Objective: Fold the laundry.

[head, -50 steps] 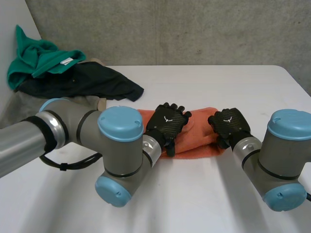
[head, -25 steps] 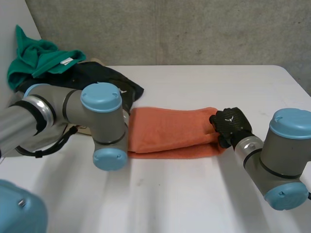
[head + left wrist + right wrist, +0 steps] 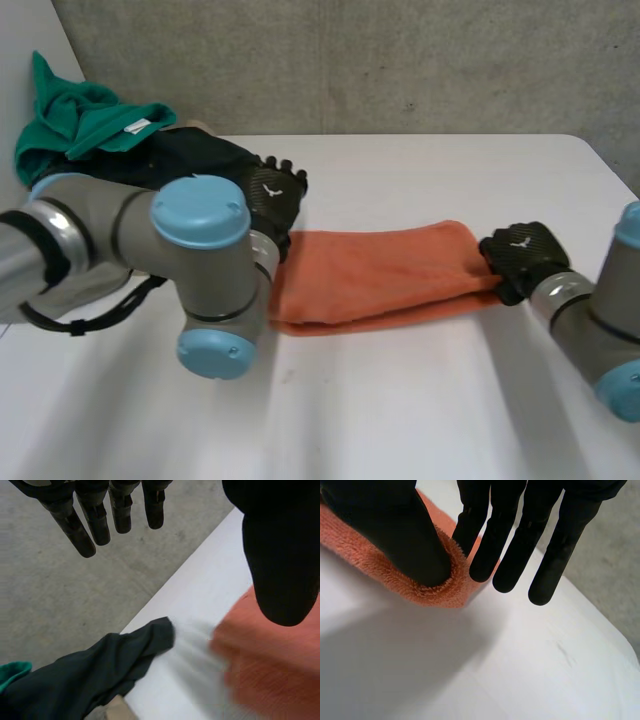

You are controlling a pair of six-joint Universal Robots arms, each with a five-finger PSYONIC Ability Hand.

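Note:
A folded orange towel [image 3: 370,275] lies as a long strip across the middle of the white table [image 3: 430,400]. My right hand [image 3: 522,258] is at the strip's right end. In the right wrist view its thumb [image 3: 405,530] pinches the towel's end [image 3: 437,587] against a finger, while the other fingers stay straight. My left hand [image 3: 270,195] hovers off the towel's left end, over the edge of a dark garment [image 3: 190,160]. Its fingers [image 3: 95,520] are straight and hold nothing, with the towel [image 3: 270,670] under the thumb.
A green garment [image 3: 80,120] lies on top of the dark garment [image 3: 90,675] at the table's back left corner. My left arm [image 3: 200,270] crosses the table's left side. A concrete wall rises behind the table.
My left hand has lifted off the towel and swung back left to the dark garment. My right hand has drawn the towel's end to the right, shifting the strip that way.

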